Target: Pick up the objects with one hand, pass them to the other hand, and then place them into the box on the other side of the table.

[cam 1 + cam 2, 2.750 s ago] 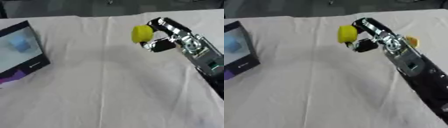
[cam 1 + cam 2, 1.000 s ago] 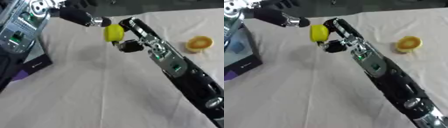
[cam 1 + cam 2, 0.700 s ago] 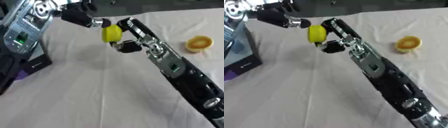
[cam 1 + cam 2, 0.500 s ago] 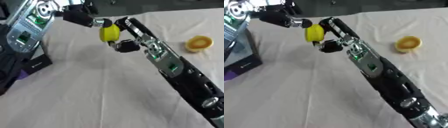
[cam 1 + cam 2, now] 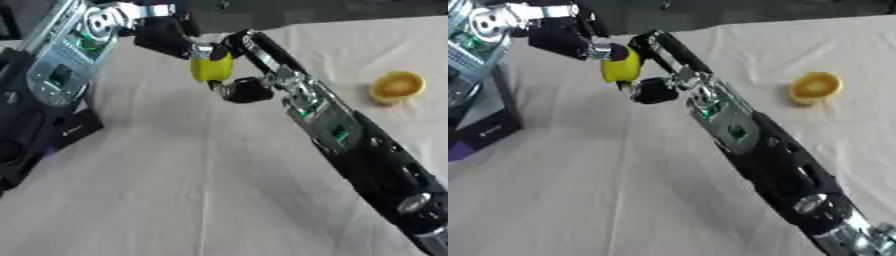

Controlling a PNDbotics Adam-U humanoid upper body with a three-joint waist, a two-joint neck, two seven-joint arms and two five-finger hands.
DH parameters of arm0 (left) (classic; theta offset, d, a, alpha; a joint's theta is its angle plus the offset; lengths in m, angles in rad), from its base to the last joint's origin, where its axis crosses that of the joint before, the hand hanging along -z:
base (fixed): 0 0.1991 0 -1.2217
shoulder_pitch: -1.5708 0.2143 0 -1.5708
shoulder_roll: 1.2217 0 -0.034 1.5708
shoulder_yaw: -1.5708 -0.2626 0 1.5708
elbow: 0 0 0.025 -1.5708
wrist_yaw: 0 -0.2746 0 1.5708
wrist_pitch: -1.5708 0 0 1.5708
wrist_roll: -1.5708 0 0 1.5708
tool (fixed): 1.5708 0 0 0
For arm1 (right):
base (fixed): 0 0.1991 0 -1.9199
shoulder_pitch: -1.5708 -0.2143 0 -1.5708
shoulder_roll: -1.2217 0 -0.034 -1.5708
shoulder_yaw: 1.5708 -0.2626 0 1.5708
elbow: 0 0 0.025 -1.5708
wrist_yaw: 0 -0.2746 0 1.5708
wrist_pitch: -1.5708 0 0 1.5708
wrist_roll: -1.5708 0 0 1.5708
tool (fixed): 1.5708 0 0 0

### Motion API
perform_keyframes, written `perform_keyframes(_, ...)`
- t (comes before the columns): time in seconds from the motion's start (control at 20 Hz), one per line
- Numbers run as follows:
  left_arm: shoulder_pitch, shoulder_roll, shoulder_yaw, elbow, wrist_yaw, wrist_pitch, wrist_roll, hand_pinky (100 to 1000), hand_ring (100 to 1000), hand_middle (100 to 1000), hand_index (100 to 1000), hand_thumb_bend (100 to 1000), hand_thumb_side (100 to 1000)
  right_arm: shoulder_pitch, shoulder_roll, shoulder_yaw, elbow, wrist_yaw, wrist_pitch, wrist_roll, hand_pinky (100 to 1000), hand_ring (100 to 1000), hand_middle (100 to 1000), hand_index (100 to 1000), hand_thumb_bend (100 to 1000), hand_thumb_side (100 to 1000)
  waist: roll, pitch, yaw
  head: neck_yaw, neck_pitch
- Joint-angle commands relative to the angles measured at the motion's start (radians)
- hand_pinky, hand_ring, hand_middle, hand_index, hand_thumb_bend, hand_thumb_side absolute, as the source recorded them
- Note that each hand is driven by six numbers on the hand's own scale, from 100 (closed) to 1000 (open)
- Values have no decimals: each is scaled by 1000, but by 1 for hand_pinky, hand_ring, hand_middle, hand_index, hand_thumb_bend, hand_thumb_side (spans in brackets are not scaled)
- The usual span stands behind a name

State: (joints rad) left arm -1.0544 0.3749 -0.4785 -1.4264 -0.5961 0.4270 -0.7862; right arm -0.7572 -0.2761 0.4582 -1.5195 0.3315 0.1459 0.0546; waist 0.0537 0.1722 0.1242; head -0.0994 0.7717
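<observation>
A small yellow rounded object (image 5: 211,67) is up in the air in the upper middle of the frame, above the worktop (image 5: 219,200), which has a pale cloth over it. The right hand (image 5: 241,75) on its long black and silver arm holds the yellow object, with its fingers curled round it from the right and below. The left hand (image 5: 179,44) comes in from the upper left and its fingertips touch the top and left of the yellow object, bent onto it like a pinch. So both hands are on it at once, and I think this is the pass from one hand to the other, about half way through for this object. The drop into the box is not yet done. The dark box (image 5: 479,125) with a purple patch sits at the left edge of the frame, and I cannot see inside it. A round orange and yellow object (image 5: 396,87) lies on the cloth at the right, well apart from the hands, not yet picked up.
</observation>
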Motion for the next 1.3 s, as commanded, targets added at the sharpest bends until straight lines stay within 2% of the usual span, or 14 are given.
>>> perform_keyframes(0.05, -24, -2, 2, 25, -8, 36, -62, 869, 828, 802, 836, 541, 722, -25, 5, 0, -26, 7, -5, 1, 786, 616, 452, 574, 198, 100, 12, -34, 0, -3, -2)
perform_keyframes(0.25, -26, -10, -3, 67, 11, 34, -81, 875, 835, 802, 837, 546, 700, -27, 9, 4, -23, 12, -5, 5, 787, 617, 452, 574, 200, 100, 13, -35, -1, -5, -2)
perform_keyframes(0.8, -35, -25, -14, 123, -7, 12, -96, 880, 834, 794, 815, 472, 641, -32, 13, 12, -13, 51, -13, 4, 783, 614, 450, 572, 224, 100, 17, -36, -3, -8, -2)
perform_keyframes(1.05, -30, -27, -7, 121, 10, 9, -92, 889, 812, 755, 704, 291, 552, -34, 10, 14, -13, 69, -18, 8, 785, 616, 452, 573, 237, 100, 16, -36, -4, -7, -2)
perform_keyframes(1.2, -25, -26, -6, 114, 23, 19, -76, 874, 774, 694, 568, 141, 494, -33, 9, 16, -9, 82, -17, 16, 785, 619, 457, 581, 247, 100, 15, -34, -4, -6, -2)
perform_keyframes(1.3, -23, -25, -7, 110, 26, 25, -62, 866, 762, 667, 516, 100, 484, -33, 9, 16, -6, 92, -16, 16, 784, 624, 468, 594, 271, 100, 14, -34, -3, -7, -2)
